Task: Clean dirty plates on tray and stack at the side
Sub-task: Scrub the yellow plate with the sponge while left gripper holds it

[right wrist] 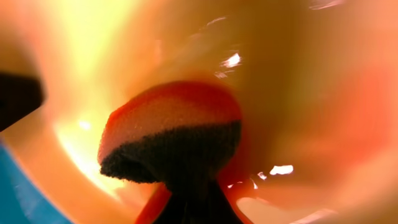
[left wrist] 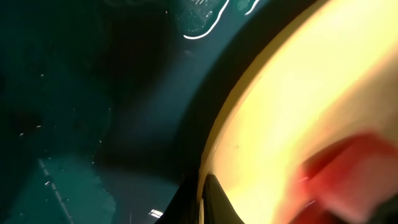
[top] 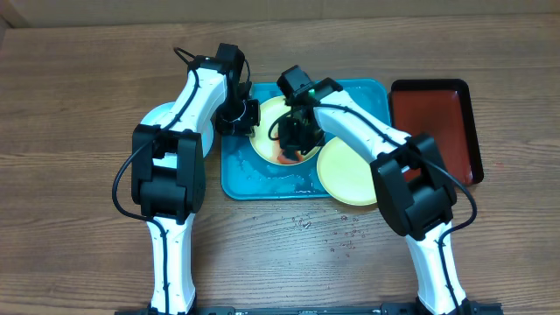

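Yellow plate point(top: 264, 136) looks stiff and soapy-slick, so my left end effector point(left wrist: 200, 194) pinches its rim. My right end effector point(right wrist: 189, 202) squeezes the soft sponge point(right wrist: 174, 134).

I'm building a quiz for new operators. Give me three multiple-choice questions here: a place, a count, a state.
1. Where is the dark red tray? A) beside the blue tray, on the robot's right B) under the left arm C) on the blue tray
2. How many yellow plates lie on the blue tray? A) one B) two C) four
3. What is the right gripper doing? A) hanging open B) pressing a sponge on a yellow plate C) lifting a cup
Answers: 1 A, it lies off the blue tray's right edge; 2 B, one under the right gripper, one at the right corner; 3 B, the wrist view shows the sponge gripped.
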